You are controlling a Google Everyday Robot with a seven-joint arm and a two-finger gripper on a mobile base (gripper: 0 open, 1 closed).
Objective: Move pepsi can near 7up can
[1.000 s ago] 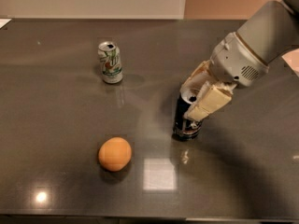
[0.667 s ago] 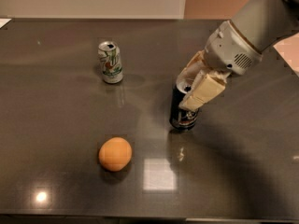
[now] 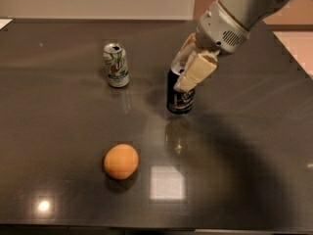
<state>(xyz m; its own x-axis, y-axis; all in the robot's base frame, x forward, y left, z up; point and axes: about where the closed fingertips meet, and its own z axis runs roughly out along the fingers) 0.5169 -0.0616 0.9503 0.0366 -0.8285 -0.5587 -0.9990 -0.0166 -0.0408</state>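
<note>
Pepsi can [image 3: 180,96] upright at mid-table, right of the 7up can [image 3: 116,65] and clearly apart from it. Clamped at the upper part by the gripper [image 3: 189,65], reaching in from the far right, pale fingers [image 3: 196,71] on either side of the rim. Base touching the dark table [image 3: 58,131] or just above it: cannot tell. Orange [image 3: 121,161] nearer and left of the pepsi can, apart from both cans.

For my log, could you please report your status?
Pincer shut on pepsi can, upright. 7up can apart from it. Orange off the line between.
</note>
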